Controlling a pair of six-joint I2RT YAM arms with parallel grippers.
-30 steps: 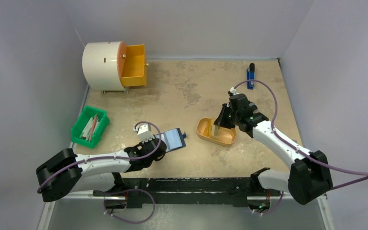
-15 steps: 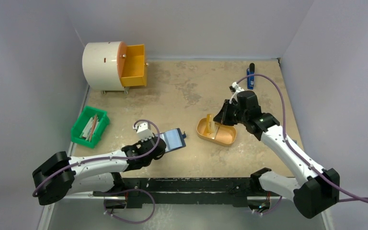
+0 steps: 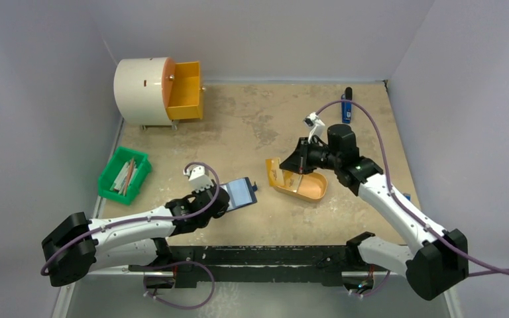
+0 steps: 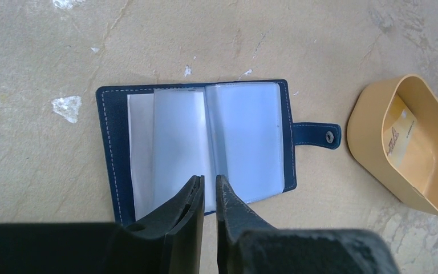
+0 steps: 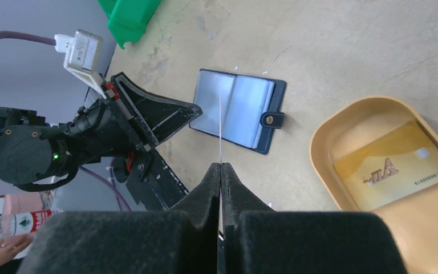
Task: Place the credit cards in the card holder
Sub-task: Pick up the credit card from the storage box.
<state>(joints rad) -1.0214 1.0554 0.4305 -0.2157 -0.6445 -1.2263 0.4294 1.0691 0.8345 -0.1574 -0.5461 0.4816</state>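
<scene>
While the right gripper (image 3: 296,165) hangs clamped on one credit card (image 3: 283,176) just over the orange tray (image 3: 315,193), the overhead view puts the open card holder (image 3: 240,192) off to its left, at the tips of the left gripper (image 3: 228,199), the nearer arm. From the left wrist, those jaws stand almost together above the holder's middle leaf at its near edge, not gripping it, with the pockets spread ahead. Only the right wrist shows the held card edge-on, its long axis aimed ahead at the holder's spine, and a second card (image 5: 395,162) flat in the tray, right of the fingers.
</scene>
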